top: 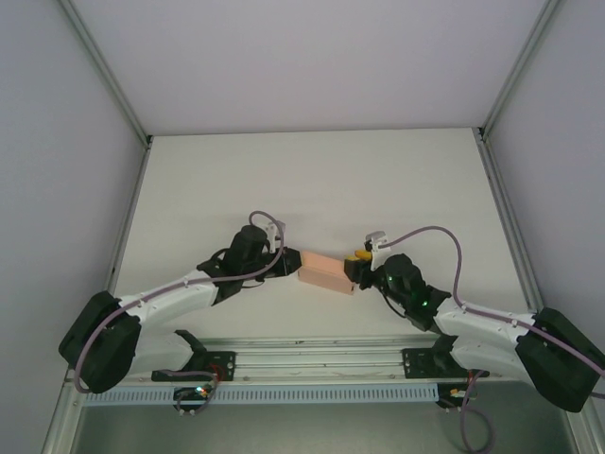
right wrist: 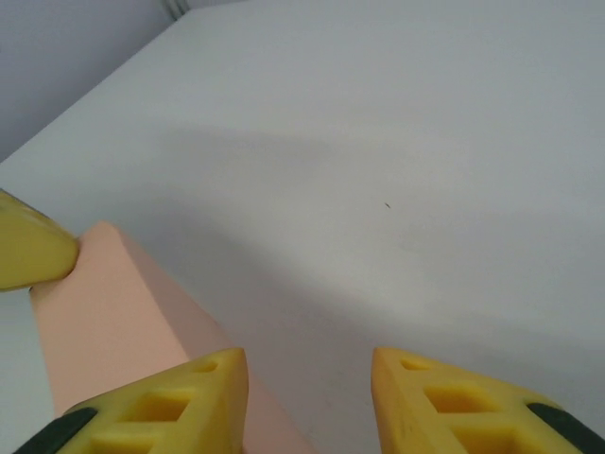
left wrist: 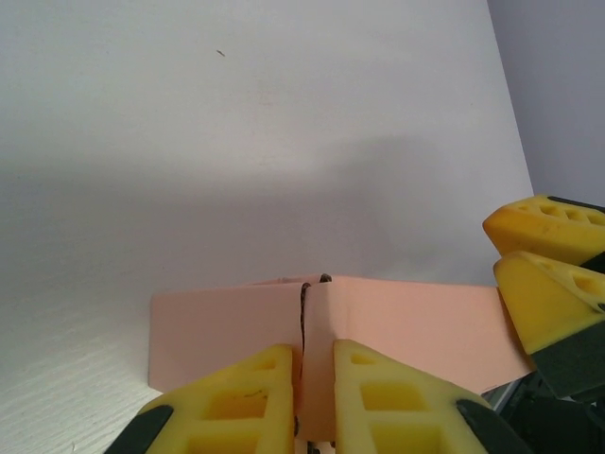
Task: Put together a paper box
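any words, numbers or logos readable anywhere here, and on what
No readable text in these views.
paper box: plain salmon-pink card, no print.
left claw and right claw: plain yellow fingers, no marks.
table: plain white, no label.
Any labels on the arms are too small to tell.
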`<state>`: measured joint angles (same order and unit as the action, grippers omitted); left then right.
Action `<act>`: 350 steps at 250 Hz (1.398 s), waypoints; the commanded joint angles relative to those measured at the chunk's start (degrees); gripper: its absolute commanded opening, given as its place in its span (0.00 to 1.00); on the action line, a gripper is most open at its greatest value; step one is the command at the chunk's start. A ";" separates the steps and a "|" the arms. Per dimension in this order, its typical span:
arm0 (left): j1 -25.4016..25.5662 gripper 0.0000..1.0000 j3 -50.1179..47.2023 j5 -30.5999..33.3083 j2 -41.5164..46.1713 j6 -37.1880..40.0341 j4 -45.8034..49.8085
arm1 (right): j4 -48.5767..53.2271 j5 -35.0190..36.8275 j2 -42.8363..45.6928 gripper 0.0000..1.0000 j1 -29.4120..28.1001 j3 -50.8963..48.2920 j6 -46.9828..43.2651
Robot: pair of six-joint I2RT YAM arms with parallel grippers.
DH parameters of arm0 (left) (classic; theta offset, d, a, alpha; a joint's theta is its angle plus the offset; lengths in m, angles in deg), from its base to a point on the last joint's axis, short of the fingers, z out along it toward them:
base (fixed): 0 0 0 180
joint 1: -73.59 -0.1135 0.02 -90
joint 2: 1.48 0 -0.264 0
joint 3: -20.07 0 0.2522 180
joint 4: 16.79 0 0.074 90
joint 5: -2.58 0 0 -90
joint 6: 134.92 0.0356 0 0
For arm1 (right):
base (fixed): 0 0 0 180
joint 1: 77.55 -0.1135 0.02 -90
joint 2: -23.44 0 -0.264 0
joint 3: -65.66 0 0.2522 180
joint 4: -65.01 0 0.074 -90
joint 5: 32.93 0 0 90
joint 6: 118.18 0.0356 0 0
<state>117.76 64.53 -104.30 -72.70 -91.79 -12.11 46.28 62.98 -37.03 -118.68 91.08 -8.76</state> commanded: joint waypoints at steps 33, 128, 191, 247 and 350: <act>0.39 0.16 -3.98 2.29 -6.14 -0.41 12.14 | -3.41 -2.01 -4.71 0.39 -0.09 -6.48 -10.43; 0.69 0.32 -4.63 1.15 -6.74 -1.27 8.92 | -2.76 -2.15 -4.15 0.39 -0.09 -5.55 -12.50; 2.09 0.51 3.75 1.31 -5.86 2.67 11.90 | 14.07 1.99 5.54 0.49 -0.09 2.65 -5.77; 3.63 0.59 10.95 5.55 -2.30 8.24 19.56 | 27.19 6.01 9.80 0.59 0.16 11.36 -2.44; 5.31 0.44 19.36 5.32 -3.78 12.28 27.38 | 62.45 5.56 10.08 0.54 0.25 26.96 17.37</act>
<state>122.43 80.92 -99.06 -76.00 -81.91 10.42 93.88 69.52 -28.00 -118.35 115.67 0.12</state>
